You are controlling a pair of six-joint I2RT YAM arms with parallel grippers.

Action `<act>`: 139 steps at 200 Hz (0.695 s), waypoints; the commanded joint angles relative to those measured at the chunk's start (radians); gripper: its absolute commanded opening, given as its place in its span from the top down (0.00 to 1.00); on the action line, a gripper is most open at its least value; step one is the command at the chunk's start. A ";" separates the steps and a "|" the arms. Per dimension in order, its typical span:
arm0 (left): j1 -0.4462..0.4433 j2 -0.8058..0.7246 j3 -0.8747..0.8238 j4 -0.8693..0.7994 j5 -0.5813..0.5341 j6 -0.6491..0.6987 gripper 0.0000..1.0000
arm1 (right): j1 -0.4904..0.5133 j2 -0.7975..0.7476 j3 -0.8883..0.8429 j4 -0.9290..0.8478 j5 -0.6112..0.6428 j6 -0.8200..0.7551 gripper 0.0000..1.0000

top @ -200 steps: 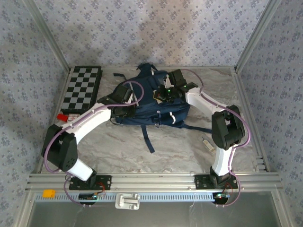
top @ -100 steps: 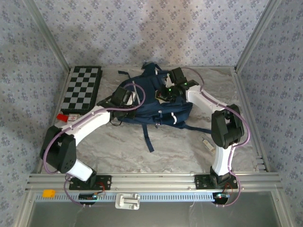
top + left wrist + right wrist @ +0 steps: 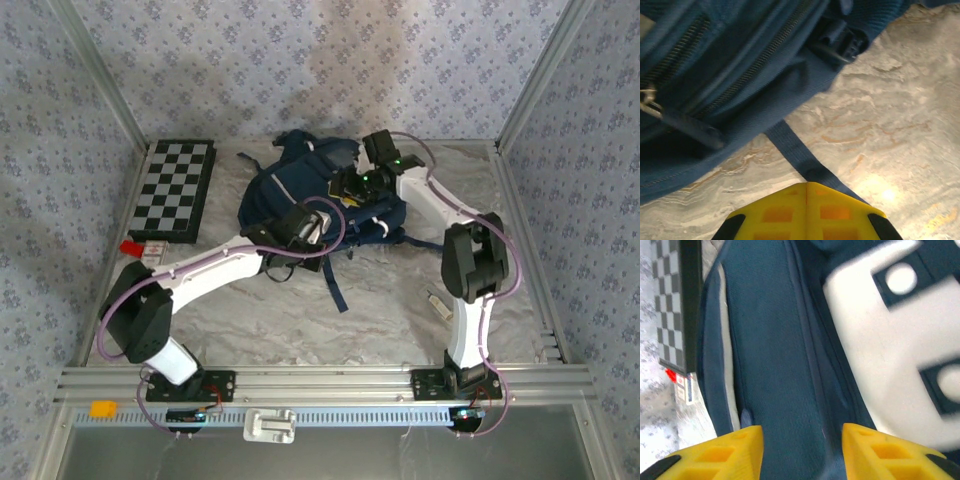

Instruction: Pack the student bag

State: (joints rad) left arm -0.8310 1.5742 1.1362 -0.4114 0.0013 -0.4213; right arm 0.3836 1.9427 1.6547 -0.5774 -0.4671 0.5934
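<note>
The marbled surface (image 3: 400, 310) carries the student bag (image 3: 285, 180) at its far centre, lying flat between the two arms. A folded checkered board (image 3: 175, 188) lies to the left of the bag, apart from it.

Left end effector (image 3: 807, 192): the yellow fingers are pressed together with no gap. It sits at the bag's near edge, low over the surface. A dark strap (image 3: 792, 150) runs from the bag across the surface and passes under the fingertips; whether it is pinched cannot be told.

Right end effector (image 3: 801, 440): the fingers stand moderately apart with nothing between them. It is above the bag's right part, with navy fabric and a white patch (image 3: 890, 350) directly beyond.

A small red item (image 3: 130, 247) lies near the board's near end.
</note>
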 commanded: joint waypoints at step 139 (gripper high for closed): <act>0.270 -0.165 -0.065 0.021 -0.063 -0.161 0.97 | 0.213 -0.126 -0.243 0.202 0.285 0.528 0.47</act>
State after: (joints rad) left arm -0.5640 1.4460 1.0855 -0.3866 -0.0574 -0.5629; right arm 0.5900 1.8229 1.4162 -0.3771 -0.2806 1.0416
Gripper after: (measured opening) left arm 0.044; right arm 0.529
